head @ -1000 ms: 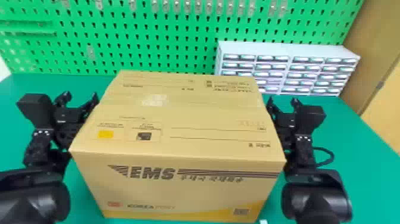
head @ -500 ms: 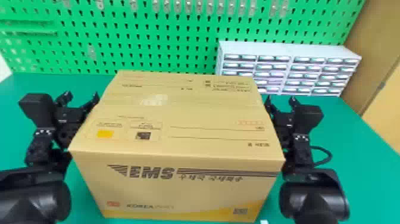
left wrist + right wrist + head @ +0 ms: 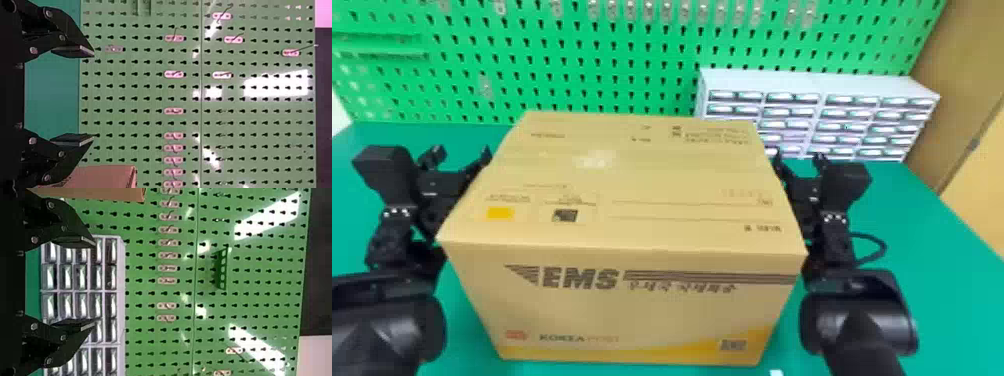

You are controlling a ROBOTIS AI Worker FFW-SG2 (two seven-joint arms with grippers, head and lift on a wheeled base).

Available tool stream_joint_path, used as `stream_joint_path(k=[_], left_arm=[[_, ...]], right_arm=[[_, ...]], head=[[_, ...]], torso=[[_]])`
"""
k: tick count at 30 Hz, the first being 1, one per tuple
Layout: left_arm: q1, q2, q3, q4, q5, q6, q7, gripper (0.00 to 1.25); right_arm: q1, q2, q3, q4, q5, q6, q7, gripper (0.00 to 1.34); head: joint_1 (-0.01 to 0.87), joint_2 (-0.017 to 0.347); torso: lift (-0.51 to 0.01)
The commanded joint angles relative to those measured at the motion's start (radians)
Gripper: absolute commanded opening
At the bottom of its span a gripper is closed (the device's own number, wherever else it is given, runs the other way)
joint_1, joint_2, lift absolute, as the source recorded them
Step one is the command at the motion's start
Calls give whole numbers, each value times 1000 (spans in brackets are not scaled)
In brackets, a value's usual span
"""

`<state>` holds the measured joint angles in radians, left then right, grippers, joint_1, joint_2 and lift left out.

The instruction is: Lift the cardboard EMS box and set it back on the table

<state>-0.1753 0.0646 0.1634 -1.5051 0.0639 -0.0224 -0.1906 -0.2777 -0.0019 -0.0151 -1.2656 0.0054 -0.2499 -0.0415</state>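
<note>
In the head view, the cardboard EMS box (image 3: 622,200) is held upright between the two arms, its printed front facing the camera. My left gripper (image 3: 460,154) is against its left side and my right gripper (image 3: 798,159) against its right side. Whether its underside touches the table is hard to tell. In the left wrist view my left gripper (image 3: 93,96) has its fingers wide apart with nothing between them, the box (image 3: 103,176) beside one finger. My right gripper (image 3: 94,283) is likewise open and empty, with a box edge (image 3: 113,192) alongside.
The green table (image 3: 947,280) extends around the box. Behind it stands a green pegboard (image 3: 612,75) with small hooks. A white drawer cabinet (image 3: 812,82) is at the back right, behind my right gripper. A cable (image 3: 879,245) loops out beside the right arm.
The box has risen a little and appears slightly larger in the head view. Both arms have moved up along with it, still at its sides.
</note>
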Motion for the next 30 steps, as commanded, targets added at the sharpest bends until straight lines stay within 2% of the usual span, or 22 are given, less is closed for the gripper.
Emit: stream_joint_path(k=[1, 10, 30], left_arm=[[-13, 0, 2, -50, -9, 48, 11, 758], [-47, 1, 22, -110, -6, 98, 25, 758], [-53, 3, 34, -119, -3, 99, 34, 758]], right_arm=[[-6, -7, 17, -75, 2, 75, 0, 793], [-20, 0, 14, -201, 30, 161, 0, 793], [-18, 0, 3, -216, 34, 161, 0, 793]], head=[[678, -15], [678, -15], [678, -15]], torso=[[-93], [-93], [-93]])
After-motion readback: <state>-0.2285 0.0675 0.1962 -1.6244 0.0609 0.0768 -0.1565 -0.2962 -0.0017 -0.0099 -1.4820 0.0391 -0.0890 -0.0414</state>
